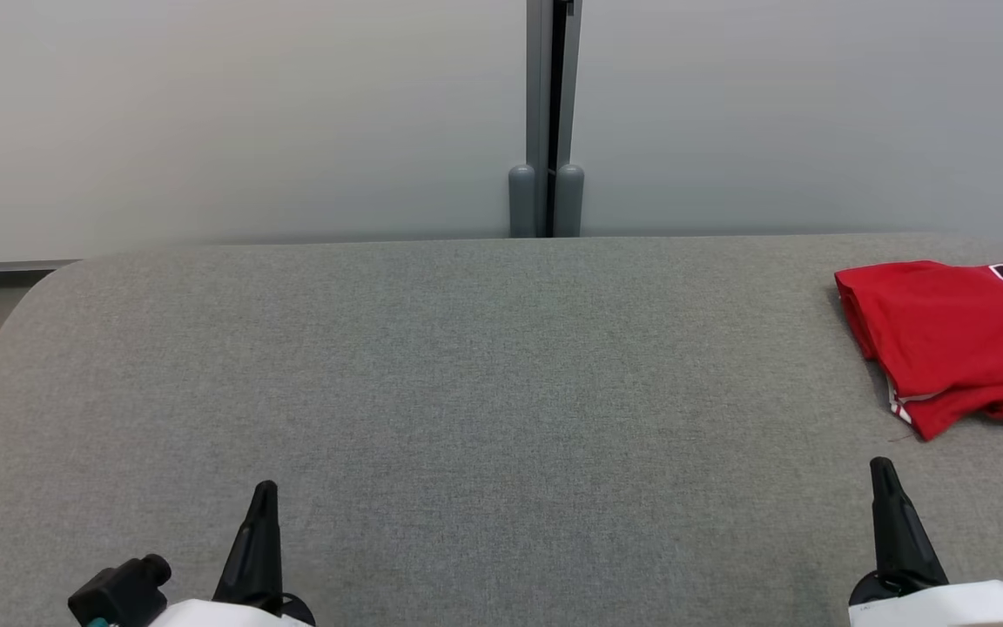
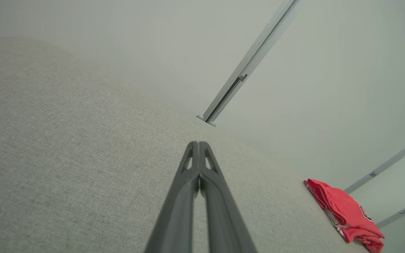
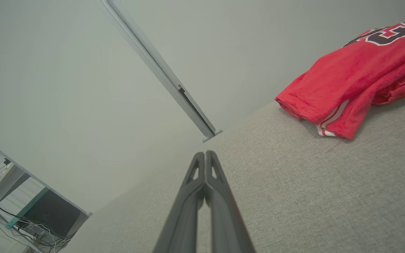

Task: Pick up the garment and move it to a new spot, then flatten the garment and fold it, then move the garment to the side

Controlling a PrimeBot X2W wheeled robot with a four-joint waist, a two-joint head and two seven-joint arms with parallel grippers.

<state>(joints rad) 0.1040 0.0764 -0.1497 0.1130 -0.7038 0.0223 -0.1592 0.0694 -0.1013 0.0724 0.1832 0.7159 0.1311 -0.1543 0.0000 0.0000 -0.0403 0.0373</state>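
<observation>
Left hand and right hand sit pinched shut, empty, over the surface. We judge them parked: the red jersey lies apparently folded, beyond the right hand and off to its outer side.

Head above; wrists low; shared garment
</observation>
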